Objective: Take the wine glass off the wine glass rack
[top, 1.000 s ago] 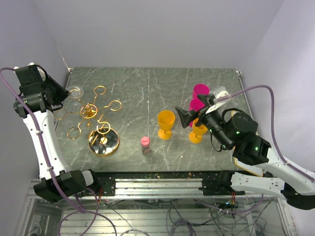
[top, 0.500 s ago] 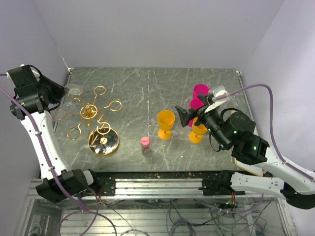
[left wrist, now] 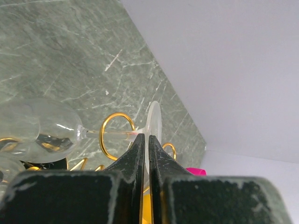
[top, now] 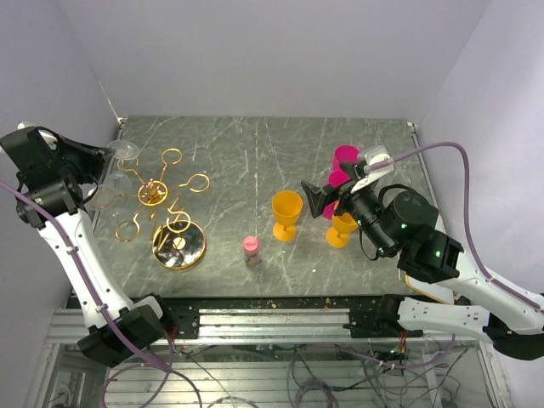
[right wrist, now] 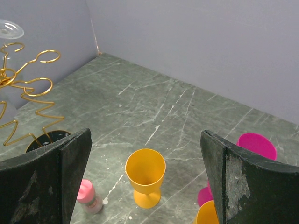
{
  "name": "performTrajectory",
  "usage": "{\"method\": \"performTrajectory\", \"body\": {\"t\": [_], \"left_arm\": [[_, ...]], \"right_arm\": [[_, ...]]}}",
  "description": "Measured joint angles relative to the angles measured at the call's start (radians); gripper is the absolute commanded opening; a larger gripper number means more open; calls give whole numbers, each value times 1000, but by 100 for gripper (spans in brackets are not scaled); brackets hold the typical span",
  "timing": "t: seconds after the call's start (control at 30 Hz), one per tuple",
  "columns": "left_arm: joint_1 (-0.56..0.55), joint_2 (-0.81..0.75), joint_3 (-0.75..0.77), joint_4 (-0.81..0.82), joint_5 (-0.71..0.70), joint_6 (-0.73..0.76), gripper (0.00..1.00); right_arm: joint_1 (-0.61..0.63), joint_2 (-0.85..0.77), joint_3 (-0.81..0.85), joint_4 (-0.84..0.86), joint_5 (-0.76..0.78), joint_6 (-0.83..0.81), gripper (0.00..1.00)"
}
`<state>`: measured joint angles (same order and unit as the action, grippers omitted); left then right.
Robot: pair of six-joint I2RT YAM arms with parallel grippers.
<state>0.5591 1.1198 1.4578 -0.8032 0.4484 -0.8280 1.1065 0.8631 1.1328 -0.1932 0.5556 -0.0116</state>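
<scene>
A clear wine glass (top: 105, 195) lies tilted at the left side of the gold wire rack (top: 158, 192), its foot (top: 127, 150) up and its bowl lower. My left gripper (top: 109, 158) is shut on the foot. In the left wrist view the gripper (left wrist: 146, 138) pinches the foot's edge (left wrist: 153, 119), with the stem (left wrist: 110, 134) and the bowl (left wrist: 39, 128) out to the left. A gold ring (left wrist: 117, 136) crosses the stem; I cannot tell whether the stem is inside it. My right gripper (top: 327, 197) is open and empty (right wrist: 145, 135), far from the rack.
The rack's round shiny base (top: 178, 246) stands at the front left. An orange goblet (top: 286, 212), a second orange goblet (top: 342, 228), two pink cups (top: 346, 157) and a pink-capped bottle (top: 252, 249) stand mid-table and right. The left wall is close to my left arm.
My left arm has swung left and back toward the wall, its gripper now shut on the glass, and the glass foot has shifted slightly up. The right arm has barely moved.
</scene>
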Motion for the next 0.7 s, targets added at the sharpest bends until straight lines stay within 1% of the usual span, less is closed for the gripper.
{"method": "performTrajectory", "body": {"t": [0.4, 0.7], "left_arm": [[2, -58, -136, 96, 111, -52, 7], [-2, -129, -195, 134, 143, -74, 7]], "right_arm": [[0, 10, 0, 0, -2, 0, 100], [0, 28, 0, 0, -10, 6, 100]]}}
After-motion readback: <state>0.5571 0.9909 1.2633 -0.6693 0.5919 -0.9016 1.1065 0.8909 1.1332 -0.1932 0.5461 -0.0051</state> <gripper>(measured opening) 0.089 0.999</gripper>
